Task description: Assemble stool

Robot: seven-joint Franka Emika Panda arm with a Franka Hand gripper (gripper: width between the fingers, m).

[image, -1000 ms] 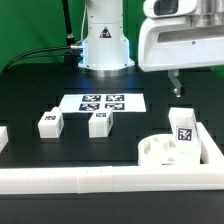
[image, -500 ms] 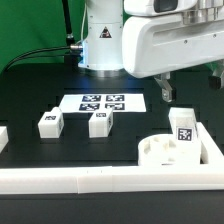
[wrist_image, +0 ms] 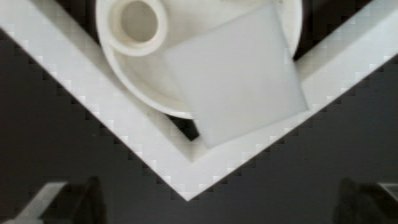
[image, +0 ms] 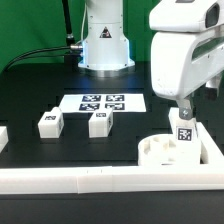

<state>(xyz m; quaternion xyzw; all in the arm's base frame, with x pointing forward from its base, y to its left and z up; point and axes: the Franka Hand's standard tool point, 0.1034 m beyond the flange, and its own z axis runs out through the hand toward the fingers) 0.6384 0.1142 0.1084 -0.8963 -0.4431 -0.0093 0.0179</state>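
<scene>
- Black tabletop (image: 25, 95) before a green backdrop (image: 30, 25), with a white rail (image: 80, 180) along the front.
- My pincer (image: 187, 112) hangs over the corner at the exterior view's right, jaws spread wide, gripping nothing.
- Below it the round seat (image: 152, 150) lies in the rail corner, with an upright leg (image: 185, 131) standing on it.
- One loose leg (image: 49, 122) and a second loose leg (image: 99, 122) lie near the marker board (image: 103, 102).
</scene>
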